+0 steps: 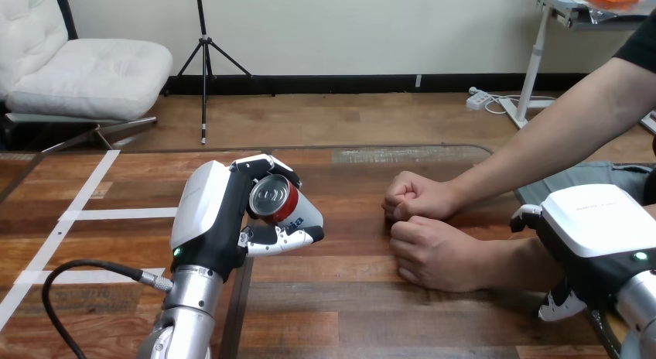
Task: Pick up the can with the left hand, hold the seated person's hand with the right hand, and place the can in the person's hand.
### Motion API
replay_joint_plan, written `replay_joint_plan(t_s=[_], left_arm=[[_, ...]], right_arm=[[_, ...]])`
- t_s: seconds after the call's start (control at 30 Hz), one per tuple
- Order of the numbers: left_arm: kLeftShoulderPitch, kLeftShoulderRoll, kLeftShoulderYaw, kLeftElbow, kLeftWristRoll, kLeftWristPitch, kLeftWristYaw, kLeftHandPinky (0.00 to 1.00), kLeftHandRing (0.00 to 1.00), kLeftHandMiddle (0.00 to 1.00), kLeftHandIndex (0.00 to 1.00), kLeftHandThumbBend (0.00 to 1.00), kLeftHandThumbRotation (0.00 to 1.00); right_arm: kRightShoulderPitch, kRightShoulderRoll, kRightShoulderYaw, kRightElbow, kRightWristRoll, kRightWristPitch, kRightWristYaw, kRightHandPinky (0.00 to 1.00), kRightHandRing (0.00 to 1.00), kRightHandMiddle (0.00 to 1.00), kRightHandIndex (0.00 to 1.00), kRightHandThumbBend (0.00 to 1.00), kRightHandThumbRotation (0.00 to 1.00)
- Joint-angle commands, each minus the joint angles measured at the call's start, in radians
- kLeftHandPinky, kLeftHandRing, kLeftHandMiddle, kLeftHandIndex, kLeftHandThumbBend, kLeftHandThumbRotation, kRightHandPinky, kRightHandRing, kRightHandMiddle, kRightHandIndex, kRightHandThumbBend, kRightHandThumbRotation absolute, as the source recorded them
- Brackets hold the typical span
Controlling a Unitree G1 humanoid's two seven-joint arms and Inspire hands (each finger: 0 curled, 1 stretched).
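Above the table's (pixel 333 305) left half, the left robot hand (pixel 210 220) is closed round the can (pixel 272 198). Fingers curl over its upper side and the thumb lies along its underside. The can is tilted, with its silver top turned toward the camera. Whether its far end touches the wood I cannot tell.

The can is a thin-walled metal drink can, smooth and probably slippery. If full, it is moderately heavy and the liquid will shift. If empty, it is very light and dents easily. A grip round the middle of the barrel looks best, firm enough to stop it sliding but not hard enough to crease the wall. Held at this tilt, it could slip lengthwise through the grip.

To the right, both of the person's hands rest on the table as closed fists. The farther hand (pixel 414 198) is just behind the nearer hand (pixel 433 254), and both are well apart from the can. A fist cannot take the can, so a palm has to open first.

The right robot hand (pixel 596 229) sits at the lower right, just beside the person's nearer forearm. Its white back faces the camera, and I cannot tell whether it is open or closed, or whether it touches the arm.
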Motion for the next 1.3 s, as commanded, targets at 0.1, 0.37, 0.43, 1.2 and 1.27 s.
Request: replay_joint_plan(t_s=[0.1,0.37,0.43,1.2,1.27], left_arm=[[-0.042,0.001,0.017,-0.073,0.006,-0.033,0.009,0.35,0.41,0.49,0.51,0.69,0.0],[-0.042,0.002,0.021,-0.071,0.004,-0.035,0.007,0.35,0.41,0.49,0.51,0.69,0.0],[-0.043,0.002,0.021,-0.07,0.004,-0.035,0.006,0.35,0.41,0.49,0.51,0.69,0.0],[-0.041,0.005,0.024,-0.073,0.004,-0.035,0.001,0.34,0.41,0.49,0.51,0.69,0.0],[-0.041,0.005,0.025,-0.072,0.005,-0.036,0.001,0.34,0.41,0.49,0.51,0.69,0.0]], right_arm=[[-0.094,-0.034,0.018,0.011,-0.024,0.016,0.028,0.8,0.8,0.79,0.76,0.86,0.01],[-0.116,-0.031,0.035,0.035,-0.03,0.022,0.04,0.81,0.8,0.8,0.77,0.84,0.05],[-0.123,-0.029,0.041,0.044,-0.032,0.022,0.039,0.81,0.8,0.8,0.77,0.84,0.05],[-0.207,-0.015,0.107,0.156,-0.014,0.005,0.012,0.78,0.79,0.79,0.77,0.83,0.06],[-0.214,-0.015,0.114,0.164,-0.014,0.006,0.01,0.78,0.79,0.79,0.77,0.82,0.05]])
